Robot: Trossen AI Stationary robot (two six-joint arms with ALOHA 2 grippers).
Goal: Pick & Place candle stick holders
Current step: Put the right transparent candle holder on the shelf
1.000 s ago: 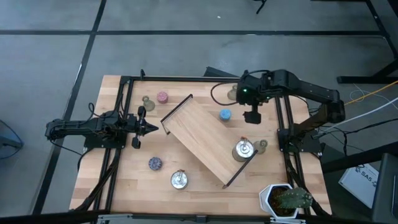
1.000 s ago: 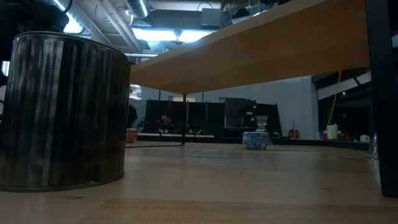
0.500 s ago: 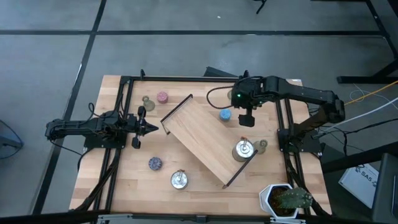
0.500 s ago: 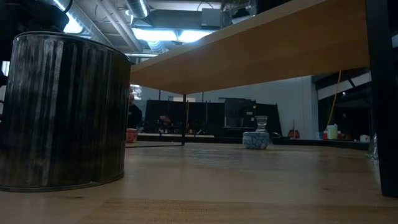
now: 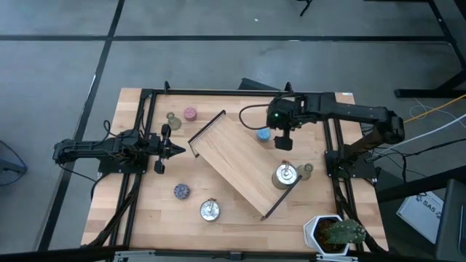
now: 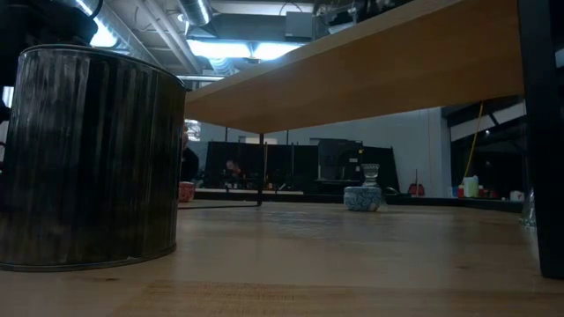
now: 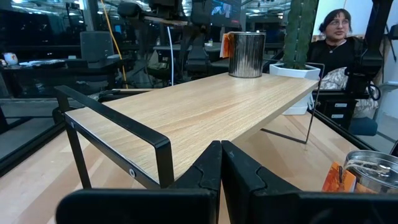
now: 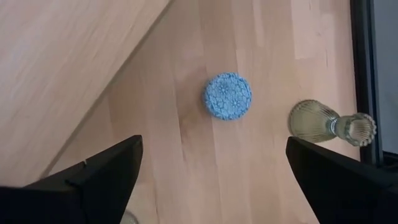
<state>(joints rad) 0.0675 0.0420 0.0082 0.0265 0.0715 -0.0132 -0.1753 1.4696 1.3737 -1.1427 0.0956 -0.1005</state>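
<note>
A: Left side first. Left gripper [image 5: 177, 151] parked at the table's left edge, fingers clenched on nothing, pointed at the tray [image 5: 244, 164]. No motion there over the last second.

B: Holders near it?

A: Green one [image 5: 172, 118] and pink one [image 5: 190, 113] at the far left of the table, purple one [image 5: 181, 191] and a silver one [image 5: 210, 210] nearer the front, all on bare wood. A second silver [image 5: 285, 176] stands on the tray's right end, a green one [image 5: 307, 169] just beside it on the table.

B: And what moved?

A: The right arm. A second ago its gripper hung off toward the table's right rail; now the right gripper [image 5: 281, 142] has swung left, to just right of the blue holder [image 5: 263, 134]. Fingers spread wide, empty. Its wrist view looks straight down: blue holder [image 8: 227, 96] sits between the fingers but farther ahead, tray edge to one side, another green holder [image 8: 329, 121] standing upright on the other.

B: Meaning?

A: Likely lining up on blue. Coming down, still well above it; nothing picked.
</note>
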